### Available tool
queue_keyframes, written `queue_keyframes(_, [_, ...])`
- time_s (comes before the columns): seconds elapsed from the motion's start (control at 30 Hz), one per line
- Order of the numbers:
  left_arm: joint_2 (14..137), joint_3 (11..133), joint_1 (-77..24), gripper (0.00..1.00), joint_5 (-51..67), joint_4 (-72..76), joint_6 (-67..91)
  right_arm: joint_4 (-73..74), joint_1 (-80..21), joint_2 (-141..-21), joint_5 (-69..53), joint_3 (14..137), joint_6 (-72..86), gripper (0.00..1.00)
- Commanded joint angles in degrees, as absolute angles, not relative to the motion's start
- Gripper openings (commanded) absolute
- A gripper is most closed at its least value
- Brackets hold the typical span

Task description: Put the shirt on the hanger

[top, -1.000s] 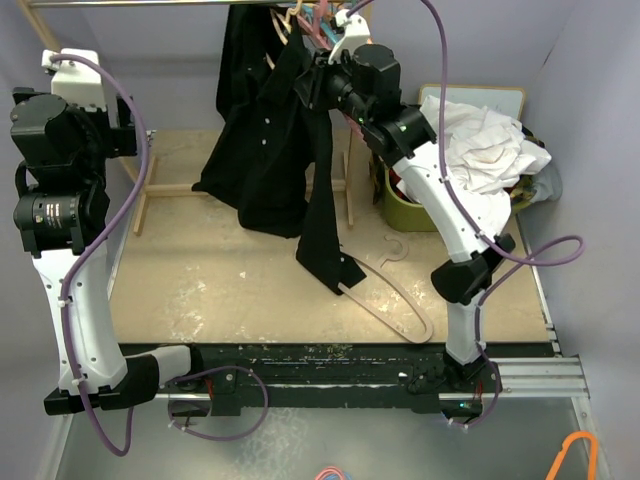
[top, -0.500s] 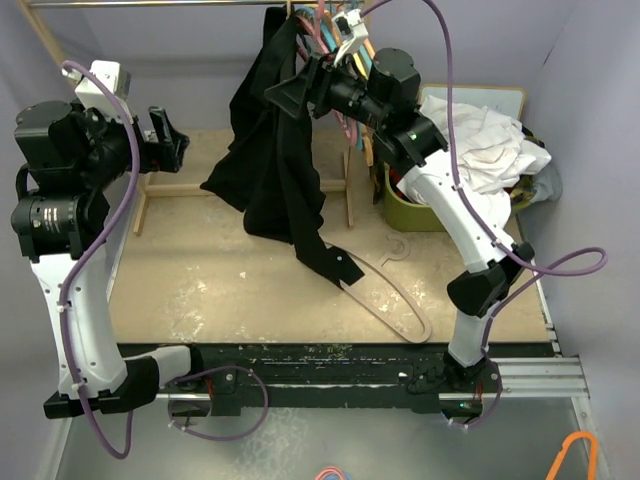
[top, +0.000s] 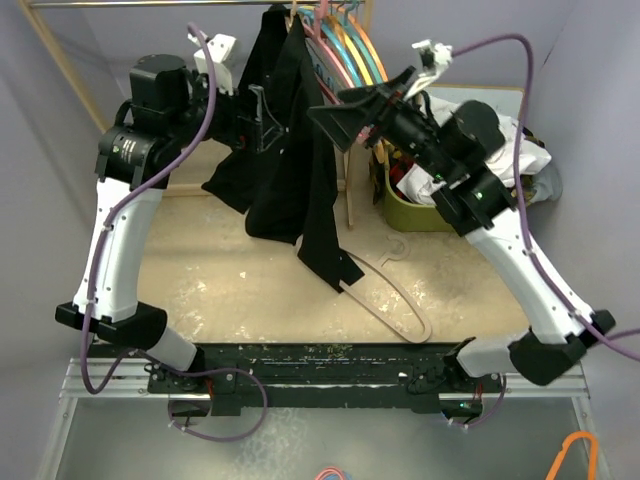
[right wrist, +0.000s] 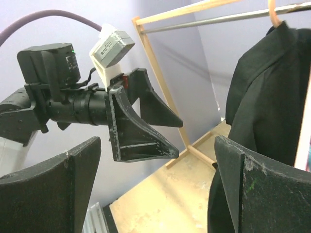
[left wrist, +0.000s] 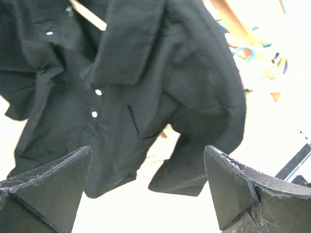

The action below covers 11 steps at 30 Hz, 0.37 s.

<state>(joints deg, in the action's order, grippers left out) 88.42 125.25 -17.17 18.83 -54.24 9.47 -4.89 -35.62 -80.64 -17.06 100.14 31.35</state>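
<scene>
Right tool released shirt, left tool nearer

Even, soft overhead light — left wrist view's right side blown out.

No words, brand marks or numbers can be read in any view. In the top view, small pale marks ring the black motor housing on the left arm. They are possibly lettering, but too small to make out.
</scene>
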Motion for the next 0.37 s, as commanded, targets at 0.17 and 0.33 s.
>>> queue_keyframes(0.17, [82.4, 123.3, -20.5, 0.99, 8.3, -49.9, 10.1, -4.4, -35.8, -66.0, 9.3, 87.3, 25.5, 1.0])
queue_keyframes(0.33, [77.0, 115.9, -20.3, 0.99, -0.4, -46.7, 8.6, -3.2, -35.8, -61.1, 13.6, 82.2, 24.6, 1.0])
